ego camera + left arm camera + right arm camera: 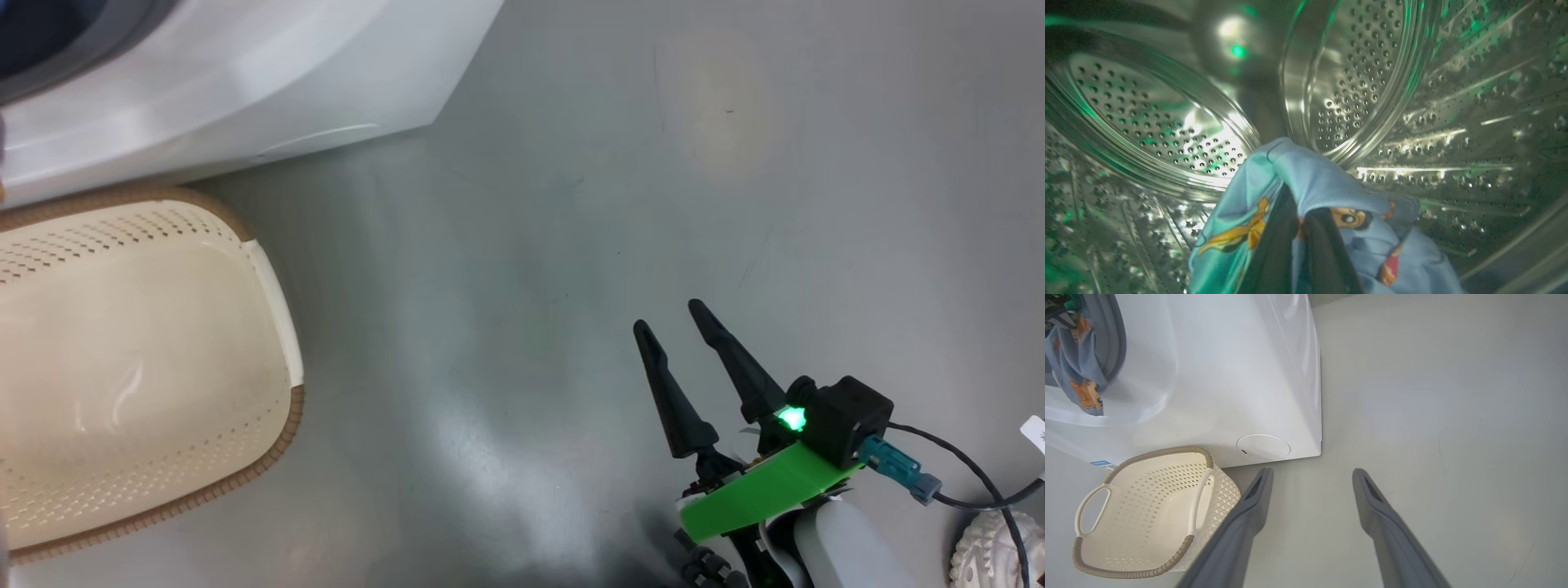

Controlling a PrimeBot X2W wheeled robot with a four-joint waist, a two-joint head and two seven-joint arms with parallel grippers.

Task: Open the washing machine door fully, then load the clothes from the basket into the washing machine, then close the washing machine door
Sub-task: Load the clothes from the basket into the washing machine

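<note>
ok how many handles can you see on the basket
2. In the right wrist view, one handle loops out at the left end of the basket, and the other handle is at its right end. Neither is hidden.

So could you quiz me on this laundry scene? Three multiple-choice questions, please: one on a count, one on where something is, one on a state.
1. How many garments lie in the basket?
A. none
B. two
C. four

2. Where is the left gripper holding the blue garment?
A. over the basket
B. inside the steel drum
C. behind the basket

3. How is the right gripper?
A. shut on a cloth
B. open and empty
C. shut on the basket's handle

Answers:
1. A, its cream bottom lies bare.
2. B, perforated steel surrounds the held garment.
3. B, its fingers stand wide apart with nothing between them.
</note>
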